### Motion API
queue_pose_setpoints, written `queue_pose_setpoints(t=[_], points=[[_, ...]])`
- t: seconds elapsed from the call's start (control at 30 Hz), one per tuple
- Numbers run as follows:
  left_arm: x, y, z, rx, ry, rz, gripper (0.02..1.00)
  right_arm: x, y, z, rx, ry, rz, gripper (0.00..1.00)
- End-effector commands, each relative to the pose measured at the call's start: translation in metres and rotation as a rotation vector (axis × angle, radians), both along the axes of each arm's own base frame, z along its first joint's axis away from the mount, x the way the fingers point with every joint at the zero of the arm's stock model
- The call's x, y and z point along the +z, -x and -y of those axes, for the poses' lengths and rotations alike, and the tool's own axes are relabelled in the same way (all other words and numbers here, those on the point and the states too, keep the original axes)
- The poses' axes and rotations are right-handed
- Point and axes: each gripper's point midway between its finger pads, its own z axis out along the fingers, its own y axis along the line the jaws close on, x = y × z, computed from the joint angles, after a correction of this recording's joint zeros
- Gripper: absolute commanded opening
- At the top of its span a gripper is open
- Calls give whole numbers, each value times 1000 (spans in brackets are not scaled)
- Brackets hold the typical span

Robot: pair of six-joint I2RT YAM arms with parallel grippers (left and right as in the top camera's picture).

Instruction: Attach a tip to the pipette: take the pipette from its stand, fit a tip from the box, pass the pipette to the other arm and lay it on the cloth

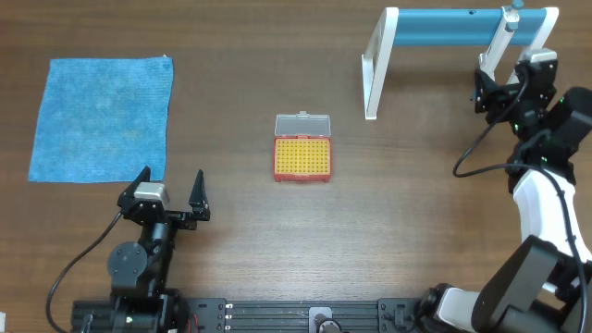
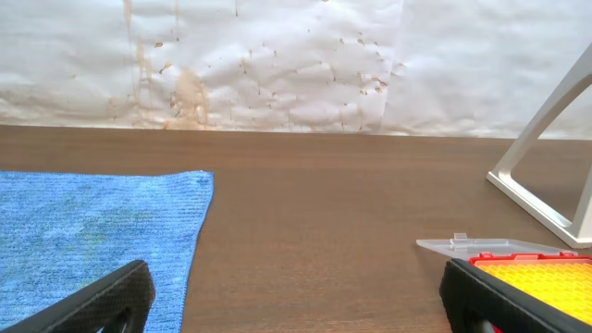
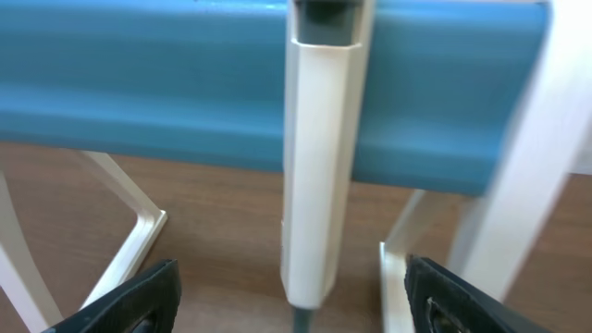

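The white pipette (image 3: pixel 319 157) hangs upright from the blue bar (image 3: pixel 139 102) of its white stand (image 1: pixel 374 69) at the back right. My right gripper (image 3: pixel 296 305) is open just in front of it, with the pipette's lower body in line with the gap between the fingers and not touched. In the top view the right gripper (image 1: pixel 511 74) sits close under the bar by the pipette (image 1: pixel 505 32). The tip box (image 1: pixel 302 159), orange with yellow tips and its clear lid open, stands mid-table. My left gripper (image 1: pixel 169 180) is open and holds nothing, near the blue cloth (image 1: pixel 102 120).
From the left wrist I see the cloth (image 2: pixel 83 231), the tip box (image 2: pixel 536 273) and one foot of the stand (image 2: pixel 546 176) in front of a white papered wall. Bare wooden table lies between cloth, box and stand.
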Motion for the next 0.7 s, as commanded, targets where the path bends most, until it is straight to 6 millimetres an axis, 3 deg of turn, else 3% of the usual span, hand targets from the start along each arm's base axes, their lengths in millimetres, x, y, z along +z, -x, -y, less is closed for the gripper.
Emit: queue_pose_setpoints(t=[0.03,0.5,0.7], points=[[-1,0,-1,8,-10,-1,998,-2,-17,1,-14,-11,-9,796],[-1,0,-1,8,-10,-1,998,-13,-38,3,-83,-44,14,752],[-1,0,-1,8,-10,-1,998,-13,-40,-3,-71,-48,13,603]])
